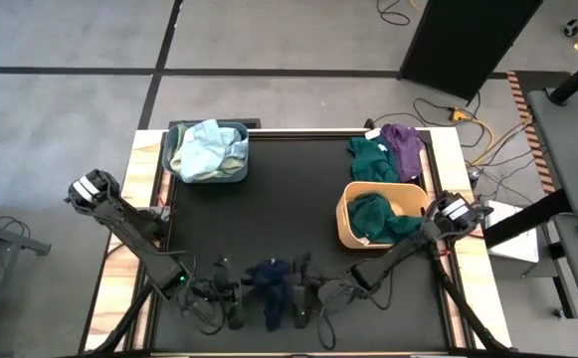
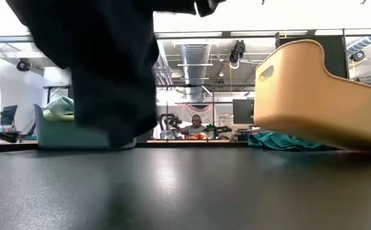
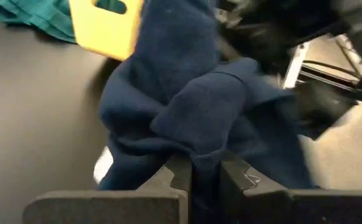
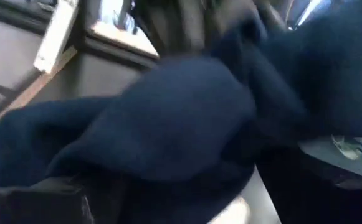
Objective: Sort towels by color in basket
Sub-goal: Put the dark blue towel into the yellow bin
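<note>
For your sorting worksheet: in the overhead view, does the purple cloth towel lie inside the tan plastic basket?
No, the purple cloth towel lies on the black tabletop beyond the tan plastic basket.

A navy towel (image 4: 168,124) fills nearly all of my view, bunched in thick folds directly against my camera. At 11 o'clock, a pale wooden table edge (image 4: 56,37) runs diagonally. My fingers cannot be distinguished.
</note>
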